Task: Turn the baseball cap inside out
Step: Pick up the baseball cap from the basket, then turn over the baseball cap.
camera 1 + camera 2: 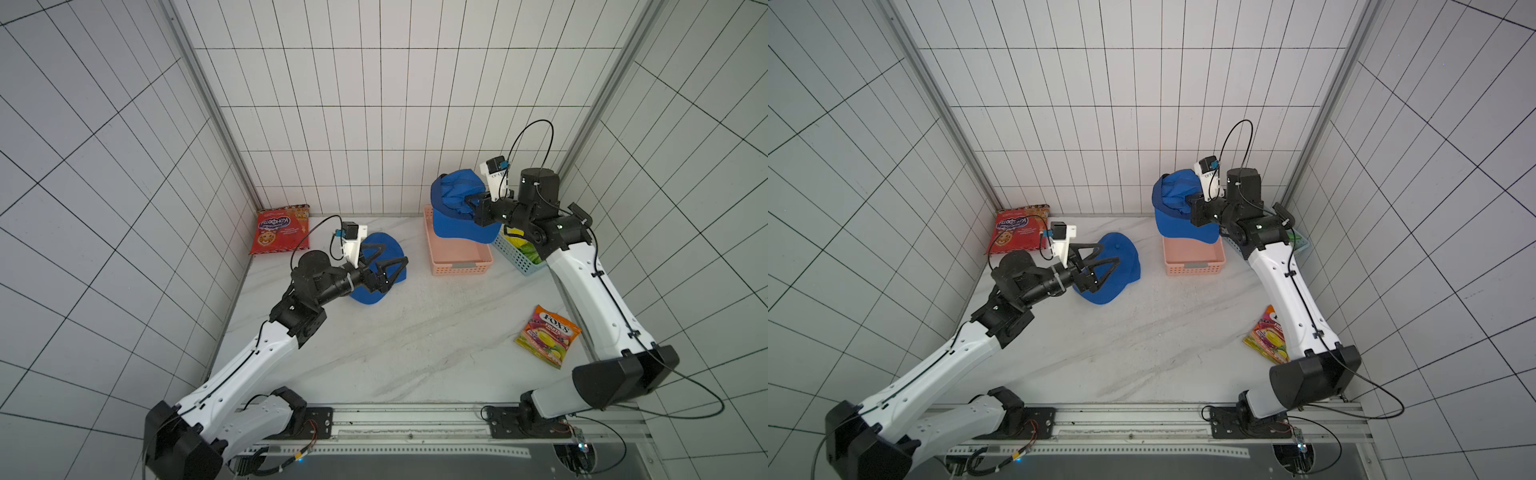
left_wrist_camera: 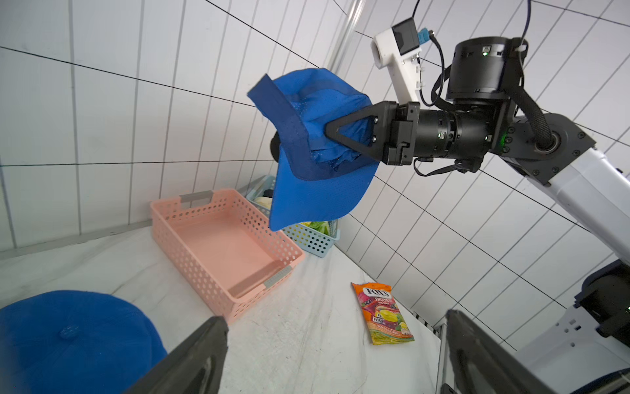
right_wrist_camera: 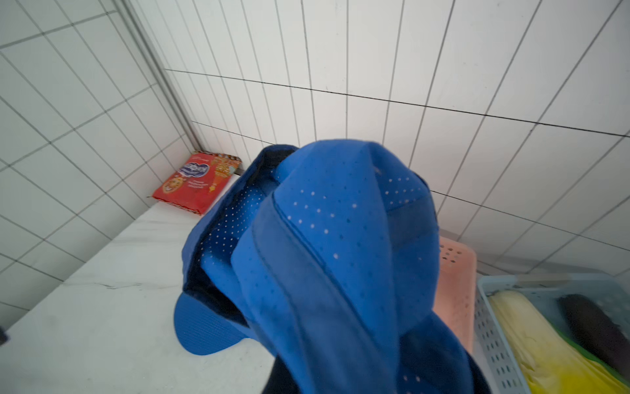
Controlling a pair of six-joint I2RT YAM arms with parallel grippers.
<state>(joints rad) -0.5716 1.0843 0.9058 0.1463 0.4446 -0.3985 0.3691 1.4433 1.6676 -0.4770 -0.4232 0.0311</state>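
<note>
A blue baseball cap (image 1: 451, 226) (image 1: 1177, 226) (image 2: 317, 191) hangs in the air over the pink basket. My right gripper (image 1: 469, 203) (image 1: 1190, 203) (image 2: 329, 129) is shut on its bunched crown cloth, and the brim hangs down. In the right wrist view the cap (image 3: 341, 238) fills the middle and hides the jaws. A second blue cap (image 1: 370, 295) (image 1: 1127, 257) (image 2: 68, 334) lies crown up on the table at the left. My left gripper (image 1: 395, 254) (image 1: 1111, 253) (image 2: 335, 341) hovers just above it, open wide with nothing between its fingers.
A pink basket (image 1: 457, 262) (image 2: 221, 245) stands at the back, with a pale blue basket (image 1: 515, 253) of produce beside it by the right wall. A Fox's candy bag (image 1: 547, 336) lies at the right. A red cookie bag (image 1: 279, 229) leans in the back left corner.
</note>
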